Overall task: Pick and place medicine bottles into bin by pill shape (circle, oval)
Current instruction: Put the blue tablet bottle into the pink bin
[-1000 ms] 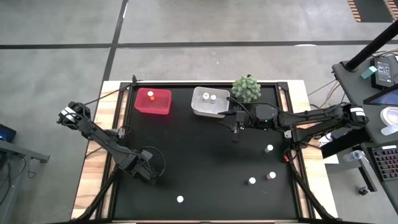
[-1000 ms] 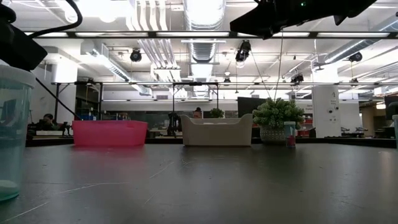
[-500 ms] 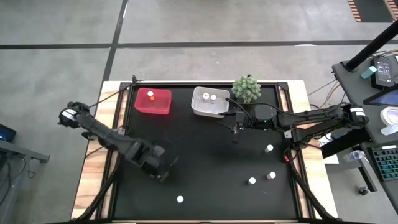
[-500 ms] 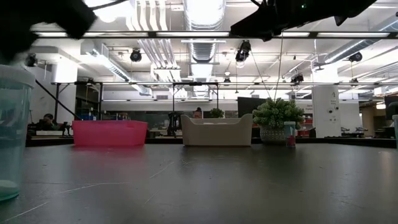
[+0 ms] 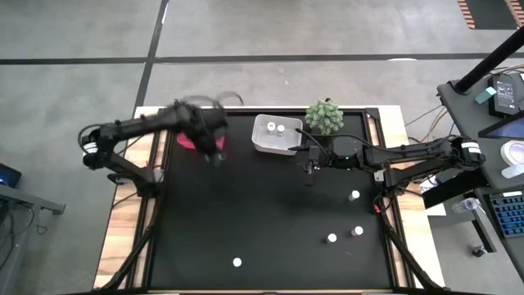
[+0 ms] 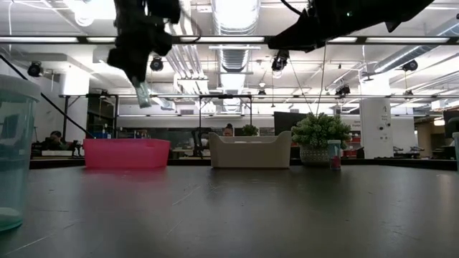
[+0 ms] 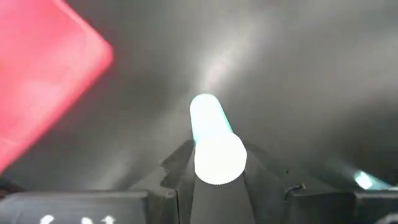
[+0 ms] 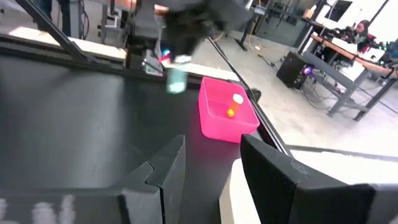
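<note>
Pink bin (image 5: pixel 193 136): sits near the counter's far edge, toward its left; one orange bottle (image 8: pixel 236 104) already lies inside.
Left hand (image 5: pixel 214 147): raised just beside the pink bin's right side, fingers closed on a teal, white-capped bottle (image 7: pixel 213 140).
Step in hand: carry and drop, as I judge it.
Doing it well: centre the bottle over the bin's opening, lower inside the rim, then release.
Right hand (image 8: pixel 208 158): waits beside the white bin (image 5: pixel 277 135), fingers apart, empty.
Loose bottles (image 5: pixel 354 195): stand toward the counter's near right.

Matt black table (image 5: pixel 270 213), translucent bottle (image 7: pixel 211 134)
</note>
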